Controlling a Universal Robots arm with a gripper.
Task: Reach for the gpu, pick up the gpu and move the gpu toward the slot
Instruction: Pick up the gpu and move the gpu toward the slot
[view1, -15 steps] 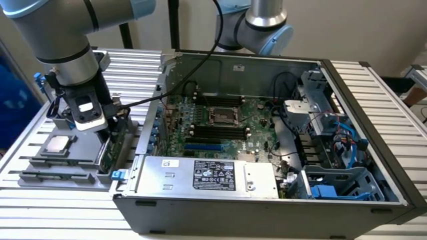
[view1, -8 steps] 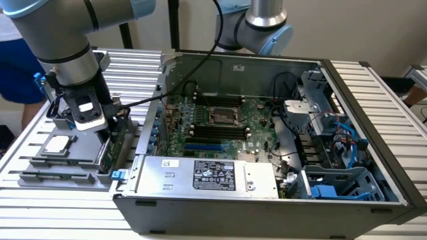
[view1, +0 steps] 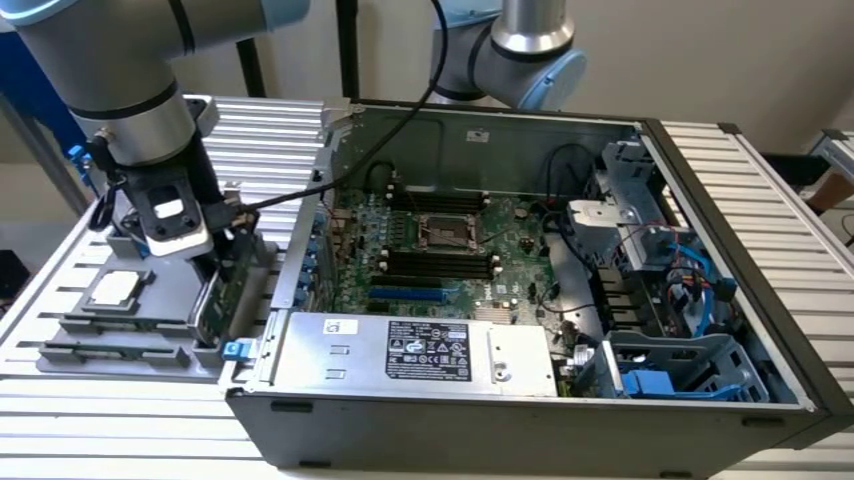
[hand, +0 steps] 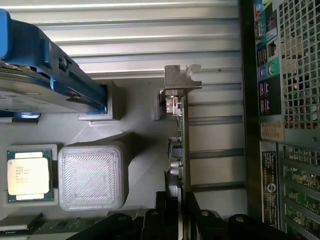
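The tool (view1: 220, 262) (hand: 177, 212) hangs at the top edge of the gpu (view1: 214, 300) (hand: 183, 135), a thin green circuit-board card. I cannot tell whether the tool is apart or clamped on it. The card stands on edge in a matte grey moulded plastic tray (view1: 80, 345) (hand: 145, 145), and its folded silver metal bracket (hand: 182, 77) sits at one end. The tray lies on the ribbed aluminium bench (view1: 80, 425) (hand: 150, 35), just beside the open black steel computer case (view1: 534, 425) on the exterior view's left. In the same tray I see a small square silver CPU chip (view1: 114, 288) (hand: 28, 172) in its pocket, next to a finely ribbed grey square block (hand: 91, 177), and a hard drive with blue plastic rails (hand: 50, 70). Inside the case the green motherboard (view1: 441, 250) lies flat and exposed.
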